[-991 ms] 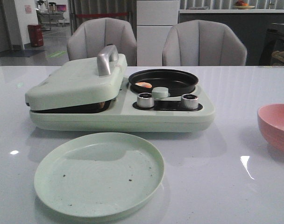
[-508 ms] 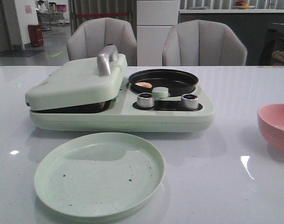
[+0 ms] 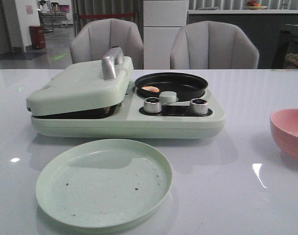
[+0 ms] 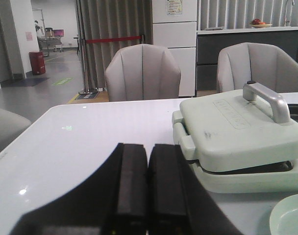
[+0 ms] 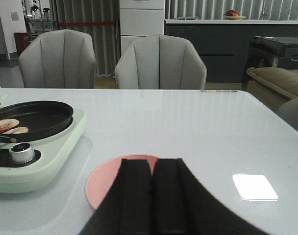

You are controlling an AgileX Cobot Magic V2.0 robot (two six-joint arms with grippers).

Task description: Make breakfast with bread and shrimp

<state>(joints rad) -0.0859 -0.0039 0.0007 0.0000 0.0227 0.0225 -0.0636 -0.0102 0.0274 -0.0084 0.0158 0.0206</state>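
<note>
White and glossy, the bench [image 3: 247,205] fills the front view, with two grey chairs [image 3: 108,41] behind it at the upper part of the frame. A pale green breakfast maker [image 3: 124,105] stands in the middle. Its lid [image 3: 78,88] at the left is down, with a silver handle [image 3: 111,62] on top. At its right side sits a black round pan [image 3: 172,84], and the shrimp [image 3: 150,89] lies inside it, near the pan's left edge. Low in the frame is a green plate [image 3: 104,182] with some dark crumbs. A pink bowl [image 3: 290,132] is at the right edge. I cannot see the bread in any view.

Left wrist view: the left hand [image 4: 147,188] has its fingers pressed together, holding nothing; the closed lid is at the right.

Right wrist view: the right hand [image 5: 152,196] is also closed and empty, on the near side of the pink bowl. The shrimp appears at the left edge, in the pan.
</note>
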